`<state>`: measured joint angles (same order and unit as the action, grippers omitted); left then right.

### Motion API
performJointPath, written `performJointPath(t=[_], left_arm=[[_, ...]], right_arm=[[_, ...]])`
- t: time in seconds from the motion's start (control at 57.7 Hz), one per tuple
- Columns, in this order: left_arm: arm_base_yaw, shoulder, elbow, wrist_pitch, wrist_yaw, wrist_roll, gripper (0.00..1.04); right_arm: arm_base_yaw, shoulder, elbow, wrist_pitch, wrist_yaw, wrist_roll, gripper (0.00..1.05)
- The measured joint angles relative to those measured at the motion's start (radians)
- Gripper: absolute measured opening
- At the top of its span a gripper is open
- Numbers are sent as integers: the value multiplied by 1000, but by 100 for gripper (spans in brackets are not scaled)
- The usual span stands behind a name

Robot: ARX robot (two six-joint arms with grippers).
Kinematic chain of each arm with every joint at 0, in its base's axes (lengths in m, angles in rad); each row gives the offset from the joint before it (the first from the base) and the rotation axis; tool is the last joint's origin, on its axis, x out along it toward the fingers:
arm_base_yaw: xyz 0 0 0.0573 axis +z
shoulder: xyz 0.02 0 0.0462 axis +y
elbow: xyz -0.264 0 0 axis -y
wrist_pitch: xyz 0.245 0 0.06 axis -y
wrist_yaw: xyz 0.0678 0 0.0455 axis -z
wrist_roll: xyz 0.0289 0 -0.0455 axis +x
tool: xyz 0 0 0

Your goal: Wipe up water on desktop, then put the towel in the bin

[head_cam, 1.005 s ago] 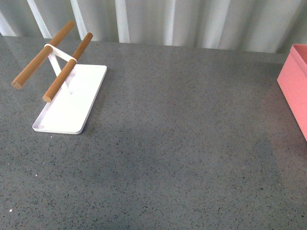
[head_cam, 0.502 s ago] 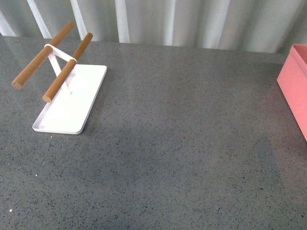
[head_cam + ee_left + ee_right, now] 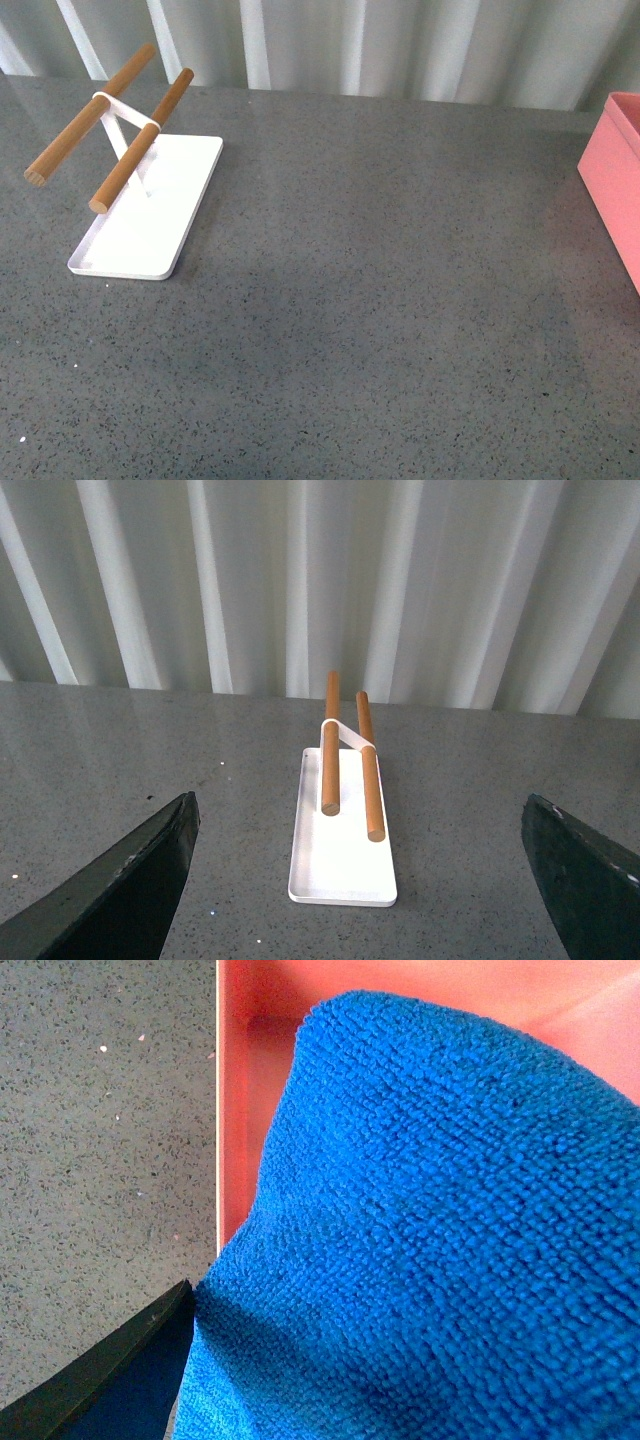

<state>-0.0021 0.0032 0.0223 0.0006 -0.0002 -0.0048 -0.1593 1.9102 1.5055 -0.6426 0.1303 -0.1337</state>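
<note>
The blue fluffy towel [image 3: 440,1220] fills most of the right wrist view. It lies over the salmon-pink bin [image 3: 262,1020] and bulges across the bin's wall towards the desktop [image 3: 100,1160]. My right gripper is open: one dark finger [image 3: 95,1385] shows beside the towel, the other is hidden behind the cloth. Whether the towel still touches that finger I cannot tell. The bin [image 3: 615,175] also shows at the right edge of the front view, where no towel and no arm appear. My left gripper [image 3: 359,810] hangs open and empty above the desktop [image 3: 150,770]. I see no water.
A flat white tray [image 3: 150,215] with two wooden bars [image 3: 135,150] on a white stand sits at the desktop's [image 3: 380,300] far left. The same tray [image 3: 340,865] lies straight ahead of the left gripper. A corrugated white wall [image 3: 400,45] runs behind the desk.
</note>
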Motion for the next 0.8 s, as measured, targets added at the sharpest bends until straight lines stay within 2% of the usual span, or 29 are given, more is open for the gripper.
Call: performJointPath(t=[0.26,0.381,0.797], left_arm=[[0,0,0,0,0,0,98],[0,0,0,0,0,0,98],[0,0,0,0,0,0,98]], right_arm=[[0,0,0,-1,3,1,98],[0,13,8,-65,112,4,98],[-24,8,-50,-23,95,-16,98]])
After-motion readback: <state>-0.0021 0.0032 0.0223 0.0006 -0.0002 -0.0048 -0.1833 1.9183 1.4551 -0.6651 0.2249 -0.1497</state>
